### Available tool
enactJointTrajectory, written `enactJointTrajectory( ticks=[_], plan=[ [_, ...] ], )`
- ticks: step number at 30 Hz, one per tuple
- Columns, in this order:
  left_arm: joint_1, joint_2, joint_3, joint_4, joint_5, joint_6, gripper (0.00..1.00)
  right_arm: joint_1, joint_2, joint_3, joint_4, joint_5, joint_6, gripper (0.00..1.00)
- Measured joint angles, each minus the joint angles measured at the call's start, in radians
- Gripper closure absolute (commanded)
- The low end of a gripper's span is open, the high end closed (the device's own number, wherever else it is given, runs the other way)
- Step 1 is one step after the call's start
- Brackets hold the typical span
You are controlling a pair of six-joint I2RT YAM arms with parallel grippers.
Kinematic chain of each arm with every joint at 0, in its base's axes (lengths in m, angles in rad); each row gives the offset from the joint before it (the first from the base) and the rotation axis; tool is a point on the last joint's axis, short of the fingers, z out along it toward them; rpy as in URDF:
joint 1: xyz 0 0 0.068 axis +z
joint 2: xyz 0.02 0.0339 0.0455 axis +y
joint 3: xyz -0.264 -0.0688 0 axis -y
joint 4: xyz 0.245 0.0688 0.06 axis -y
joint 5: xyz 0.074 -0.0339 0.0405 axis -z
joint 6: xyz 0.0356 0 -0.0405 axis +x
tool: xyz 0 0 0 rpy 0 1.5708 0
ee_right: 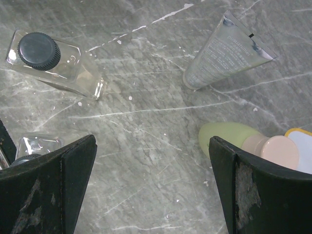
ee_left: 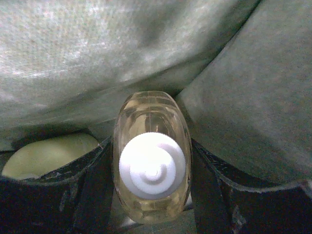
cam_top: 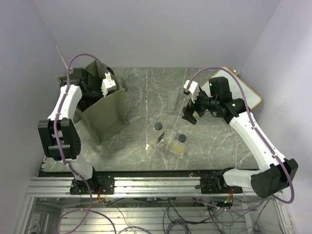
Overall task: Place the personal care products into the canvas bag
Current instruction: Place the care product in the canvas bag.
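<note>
Square bottles (cam_top: 157,134) right of canvas bag (cam_top: 105,114); tube (cam_top: 172,101) behind.

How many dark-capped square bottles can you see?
2. One bottle stands mid-table; the other bottle is just right of it, nearer the arms. The bag may hide more.

R pincer (ee_right: 152,146) wide apart over table (ee_right: 146,107); clear bottle (ee_right: 53,63) top-left, grey tube (ee_right: 226,51) top-right.

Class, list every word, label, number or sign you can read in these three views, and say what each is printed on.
No text here can be read.
Translucent grey tube: several lines of print, too small and blurred to read.
Clear square bottle: no lettering visible.
Clear yellowish bottle: only a plain white cap, no lettering visible.
Canvas bag: no lettering visible.
</note>
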State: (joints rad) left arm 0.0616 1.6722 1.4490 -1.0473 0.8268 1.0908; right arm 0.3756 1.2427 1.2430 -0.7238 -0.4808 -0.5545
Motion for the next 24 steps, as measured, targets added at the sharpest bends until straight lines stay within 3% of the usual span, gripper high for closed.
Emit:
enactJointTrajectory(
  ticks=[16, 24],
  plan=[
    [0.0, 0.029, -0.065, 0.029, -0.04, 0.021, 0.55, 0.002, 0.0, -0.005, 0.0, 0.003, 0.0, 0.0],
    [0.0, 0.036, -0.072, 0.035, -0.043, 0.021, 0.47, 0.002, 0.0, -0.005, 0.0, 0.004, 0.0, 0.0]
  ],
)
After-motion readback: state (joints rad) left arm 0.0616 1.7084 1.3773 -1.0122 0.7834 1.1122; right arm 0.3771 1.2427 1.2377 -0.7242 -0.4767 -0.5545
